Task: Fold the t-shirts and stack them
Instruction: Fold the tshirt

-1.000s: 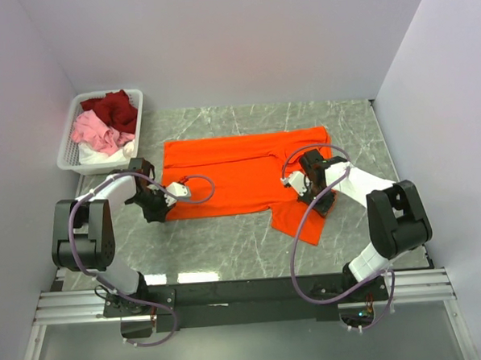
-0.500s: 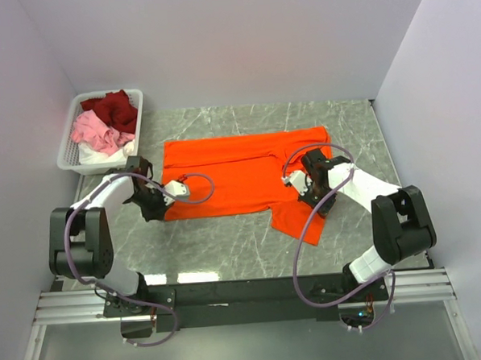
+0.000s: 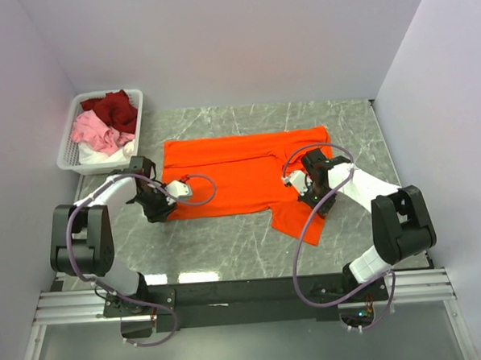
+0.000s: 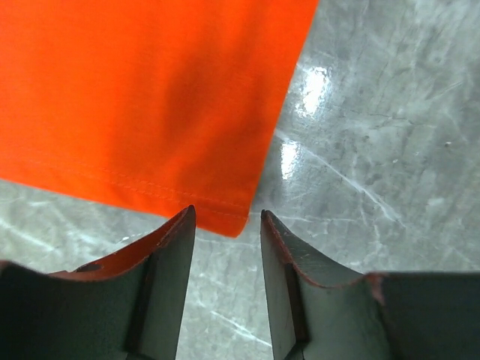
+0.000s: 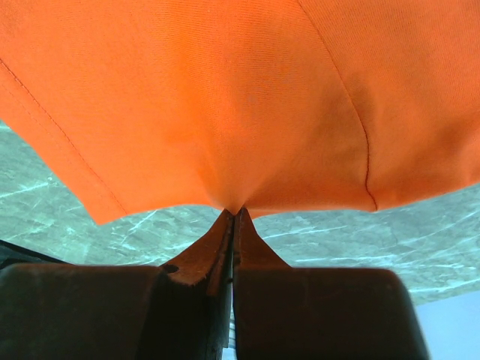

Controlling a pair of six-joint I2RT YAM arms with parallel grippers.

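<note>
The bright orange t-shirt [image 3: 232, 176] lies spread on the marble table, with one flap hanging toward the near edge [image 3: 295, 217]. My left gripper [image 3: 163, 208] is open at the shirt's near-left corner. In the left wrist view that hemmed corner [image 4: 225, 217] lies just ahead of the gap between the fingertips [image 4: 227, 221], and nothing is held. My right gripper [image 3: 310, 194] is shut on the orange cloth; in the right wrist view the fabric [image 5: 240, 112] puckers into the closed tips [image 5: 235, 214] and is lifted off the table. Dark red [image 3: 116, 107], pink [image 3: 95, 133] and white [image 3: 102, 155] shirts lie in the basket.
The white slotted basket [image 3: 68, 153] stands at the far left corner, close to my left arm. Walls close in the table on the left, back and right. Purple cables loop over the shirt near both wrists.
My right gripper has shifted slightly right with the cloth pinched. My left gripper has nudged a little at the shirt's corner and has opened.
</note>
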